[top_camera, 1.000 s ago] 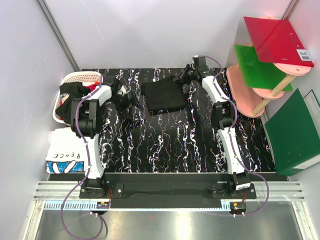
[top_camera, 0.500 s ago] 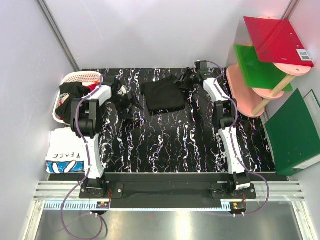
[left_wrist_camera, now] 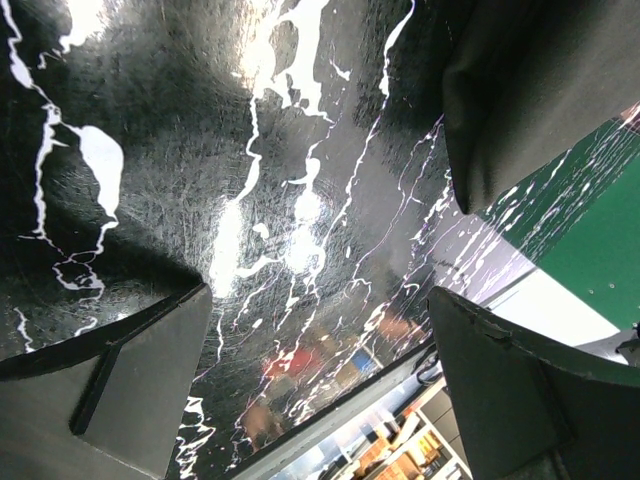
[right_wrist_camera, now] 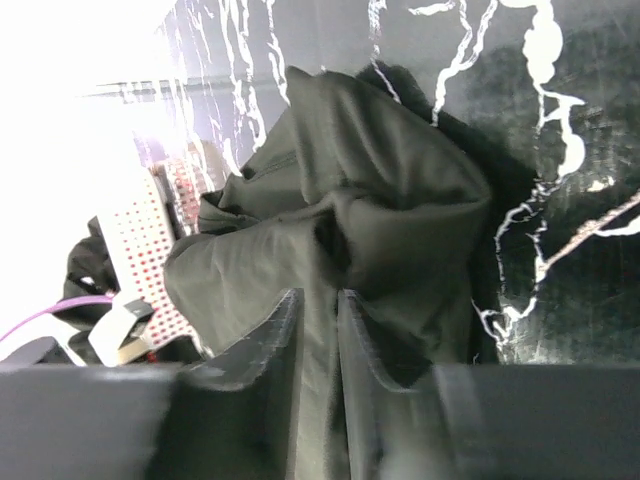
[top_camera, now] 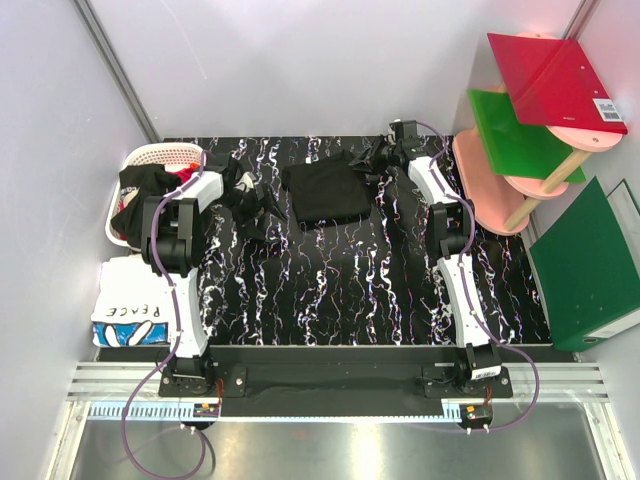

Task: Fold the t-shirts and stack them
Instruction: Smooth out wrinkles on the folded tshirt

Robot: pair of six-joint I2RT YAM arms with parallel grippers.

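We see the right gripper (right_wrist_camera: pixel 318 300) pinched nearly together on a fold of the black t-shirt (top_camera: pixel 325 193), which lies folded at the far middle of the desk (top_camera: pixel 340 290), with the gripper at its far right corner. The left gripper (left_wrist_camera: pixel 320 300) hangs with jaws wide apart over bare desk, beside the folded black shirt (top_camera: pixel 247 205). Black and red shirts (top_camera: pixel 140 188) fill the white basket (top_camera: pixel 165 148) at far left. The white "PEACE" shirt (top_camera: pixel 130 315) lies at near left.

The near half of the surface (top_camera: pixel 340 290) lies open. Farther back a folded black t-shirt (top_camera: pixel 325 192) stands in the way; a basket (top_camera: pixel 152 151) crowds the far-left corner.
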